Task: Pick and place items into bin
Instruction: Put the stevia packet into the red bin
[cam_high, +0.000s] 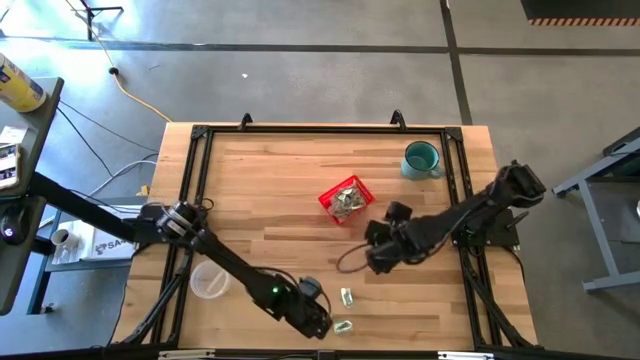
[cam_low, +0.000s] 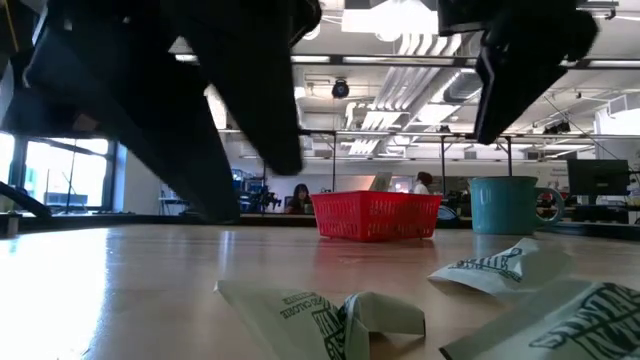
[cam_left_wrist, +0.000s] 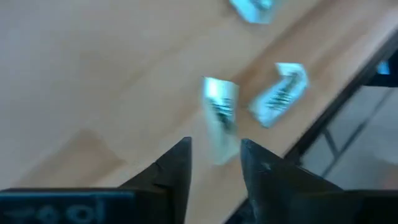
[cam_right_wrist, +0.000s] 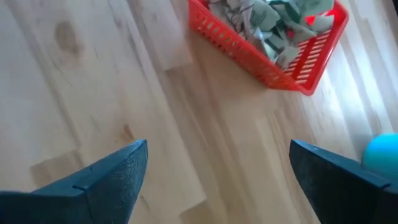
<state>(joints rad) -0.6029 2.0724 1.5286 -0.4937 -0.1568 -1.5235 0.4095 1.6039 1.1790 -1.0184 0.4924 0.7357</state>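
Note:
The red bin (cam_high: 347, 200) stands mid-table with several crinkled wrapped items (cam_right_wrist: 267, 22) inside. Loose pale green and white items lie near the table's front edge (cam_high: 346, 296) (cam_high: 343, 326). My left gripper (cam_left_wrist: 216, 163) is low over them, open. Its two fingers are above the near end of one item (cam_left_wrist: 219, 118). Two more items (cam_left_wrist: 280, 93) (cam_left_wrist: 252, 9) lie beyond. My right gripper (cam_right_wrist: 217, 180) hangs wide open above bare wood on the near right of the bin, with nothing between its fingers. My left gripper comes slanting down from above with its fingertips still above the item and nothing between them. The view is blurred, but neither finger touches the item yet. The item lies flat on the table.
A teal mug (cam_high: 422, 158) stands at the far right, behind the bin. A clear round cup (cam_high: 210, 280) sits near the left arm at the front left. The black frame rail (cam_left_wrist: 348, 99) of the table edge runs close past the loose items.

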